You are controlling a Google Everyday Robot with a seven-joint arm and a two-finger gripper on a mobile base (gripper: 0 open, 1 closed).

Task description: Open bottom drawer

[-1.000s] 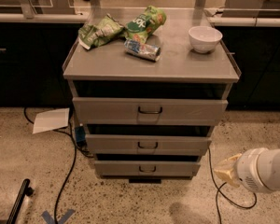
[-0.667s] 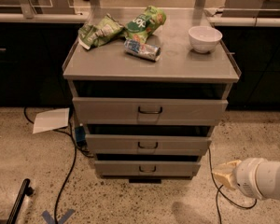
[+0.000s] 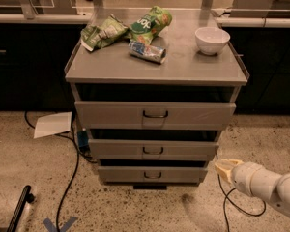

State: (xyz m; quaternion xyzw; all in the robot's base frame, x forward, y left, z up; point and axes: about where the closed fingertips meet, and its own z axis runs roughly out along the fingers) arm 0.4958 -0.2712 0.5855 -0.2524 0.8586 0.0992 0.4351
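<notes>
The bottom drawer (image 3: 121,174) is found lowest in the cabinet's stack, apparently pushed in, with its black loop handle (image 3: 152,175) untouched at mid-front. To the right, low and near the drawer's corner but apart from it, the gripper (image 3: 226,168) is seen; it is closed. The approach is judged in hand. Next, the handle must be reached leftward and gripped before pulling.
</notes>
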